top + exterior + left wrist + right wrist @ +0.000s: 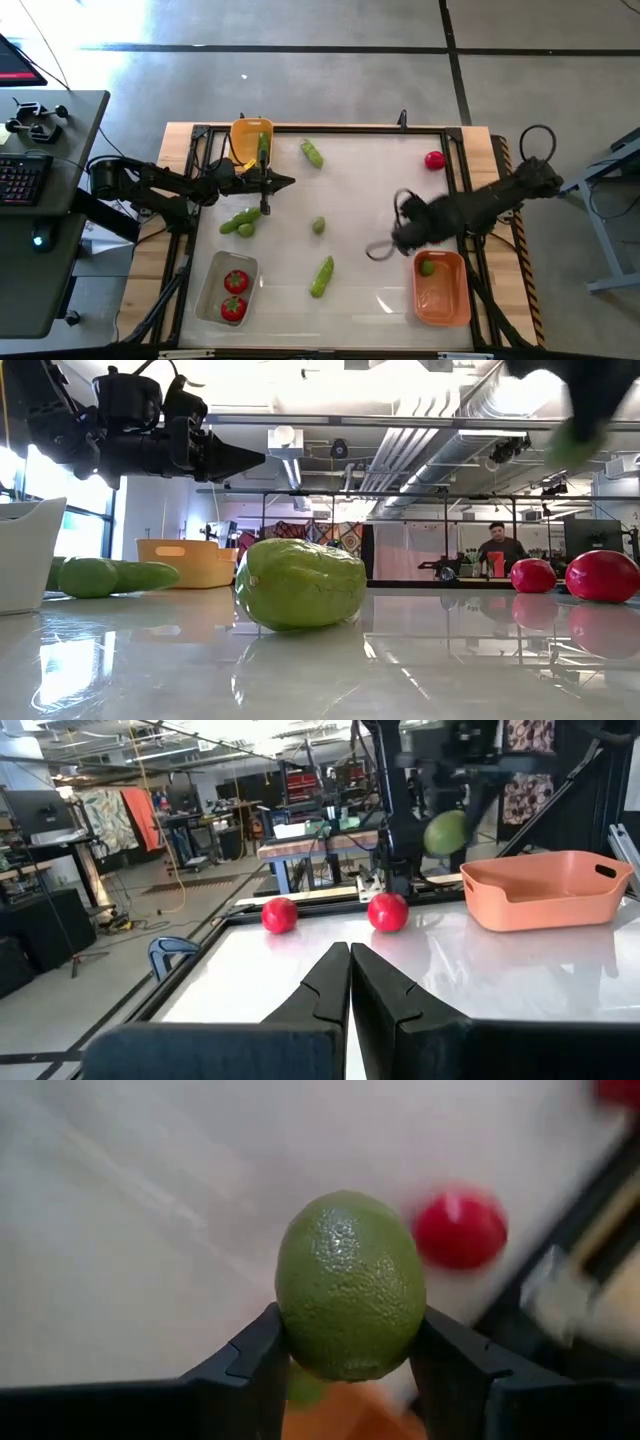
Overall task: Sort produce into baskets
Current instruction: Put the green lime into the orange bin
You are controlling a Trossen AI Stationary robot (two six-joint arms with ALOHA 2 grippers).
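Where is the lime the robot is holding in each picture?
High view: the lime is not visible; it is hidden under the right gripper, beside the orange basket.
Low view: a green blur at the top right.
Left wrist view: upper right, held beside the orange basket.
Right wrist view: in the centre, between the fingers.
Shared landmark: the orange basket.
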